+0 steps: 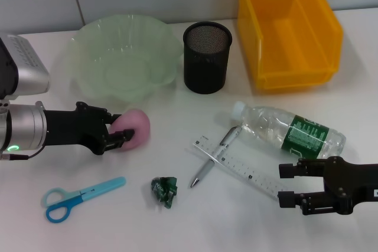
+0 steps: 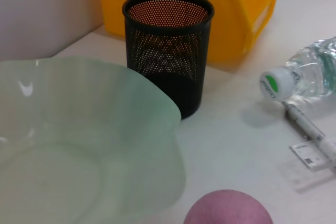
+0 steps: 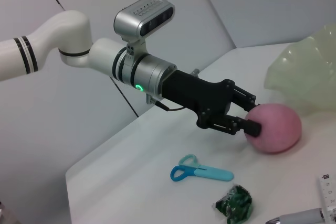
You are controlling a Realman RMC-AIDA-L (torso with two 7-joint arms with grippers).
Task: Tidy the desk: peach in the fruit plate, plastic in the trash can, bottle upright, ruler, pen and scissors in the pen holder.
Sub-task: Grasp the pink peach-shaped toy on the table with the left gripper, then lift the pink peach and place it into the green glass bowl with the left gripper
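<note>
The pink peach rests on the table just in front of the pale green fruit plate. My left gripper is closing on the peach's left side, as the right wrist view shows. The bottle lies on its side at the right. My right gripper stands open just in front of the bottle, by the end of the clear ruler. A silver pen lies across the ruler. The blue scissors and a green plastic wad lie near the front. The black mesh pen holder stands upright.
A yellow bin stands at the back right, beside the pen holder. The left wrist view shows the plate rim, the pen holder, the bottle cap and the top of the peach.
</note>
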